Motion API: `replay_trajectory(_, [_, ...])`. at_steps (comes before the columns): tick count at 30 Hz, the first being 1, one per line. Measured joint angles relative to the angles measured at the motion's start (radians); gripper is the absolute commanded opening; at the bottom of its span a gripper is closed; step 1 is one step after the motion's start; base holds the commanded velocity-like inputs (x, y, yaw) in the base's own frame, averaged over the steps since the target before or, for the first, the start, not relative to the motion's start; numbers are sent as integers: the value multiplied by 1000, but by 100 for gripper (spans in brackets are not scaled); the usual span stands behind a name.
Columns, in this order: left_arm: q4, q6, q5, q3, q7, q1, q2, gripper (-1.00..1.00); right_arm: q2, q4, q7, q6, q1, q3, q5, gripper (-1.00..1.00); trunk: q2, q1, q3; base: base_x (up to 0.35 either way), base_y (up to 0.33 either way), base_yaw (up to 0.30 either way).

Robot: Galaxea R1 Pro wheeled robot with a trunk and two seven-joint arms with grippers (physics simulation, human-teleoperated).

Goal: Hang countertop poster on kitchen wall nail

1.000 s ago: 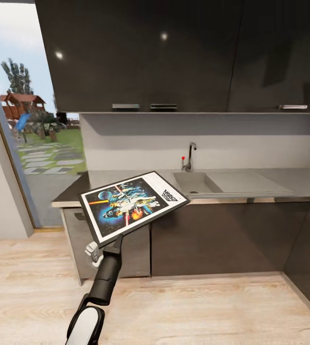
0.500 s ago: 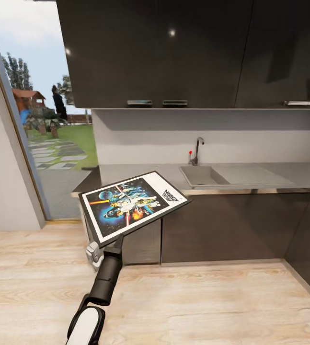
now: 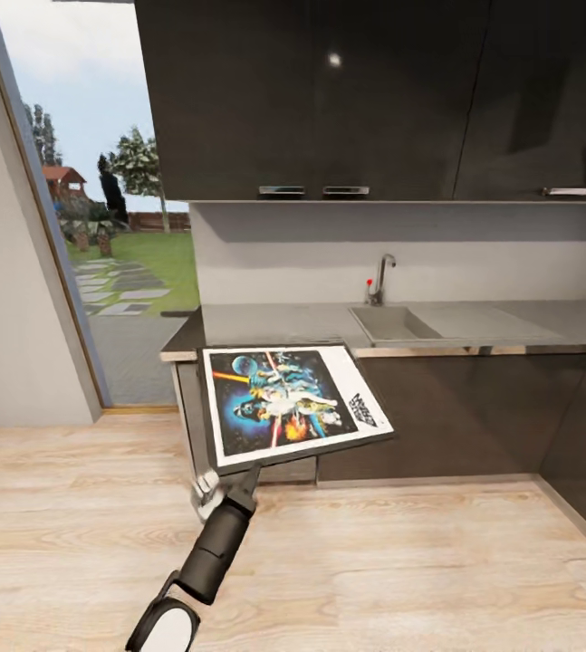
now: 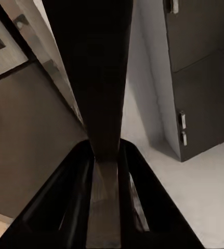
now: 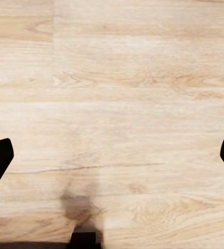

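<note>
The black-framed poster (image 3: 291, 405) with a white border and blue space artwork lies almost flat in the air in front of the counter, face up. My left gripper (image 3: 245, 474) is shut on its near edge. In the left wrist view the poster's dark edge (image 4: 99, 78) runs out from between the two black fingers (image 4: 73, 202). The light-grey kitchen countertop (image 3: 274, 321) with its sink (image 3: 392, 323) and chrome tap (image 3: 379, 276) stands behind the poster. My right gripper (image 5: 112, 155) hangs open over the wooden floor, fingertips far apart. No wall nail is visible.
Dark upper cabinets (image 3: 329, 100) hang over the counter, and dark base cabinets (image 3: 456, 417) run below it and turn toward me at the right. A tall glass opening (image 3: 102, 235) onto a garden is at the left, beside a pale grey wall (image 3: 12, 344). Light wooden floor (image 3: 374, 570) lies around me.
The whole view has swung left, so counter and sink sit further right. The poster in my left gripper has moved right and turned, its long sides now running more squarely left to right.
</note>
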Motion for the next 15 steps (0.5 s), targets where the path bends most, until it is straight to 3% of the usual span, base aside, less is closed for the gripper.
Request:
replay_trajectory(3, [0, 31, -53, -5, -2, 0, 33, -100, -1, -1, 0, 0, 0, 0, 0, 100, 0, 0, 0, -11, 11, 0])
replay_trajectory(7, [0, 79, -80, -10, -10, 0, 56, -100, -1, -3, 0, 0, -1, 0, 0, 100, 0, 0, 0, -5, 5, 0])
replay_trajectory(10, [0, 100, -88, -10, -53, 0, 68, -100, -2, -5, 1, 0, -1, -1, 0, 100, 0, 0, 0, -1, 1, 0])
replay_trajectory(12, [-1, 122, -93, 11, -120, 0, 98, -100, -2, -7, 1, 0, -1, -1, 0, 100, 0, 0, 0, 0, 0, 0])
replay_trajectory(15, [-1, 162, -94, 47, -163, -5, 116, -100, -3, -7, 1, 0, -1, 0, 0, 100, 0, 0, 0, 0, 0, 0])
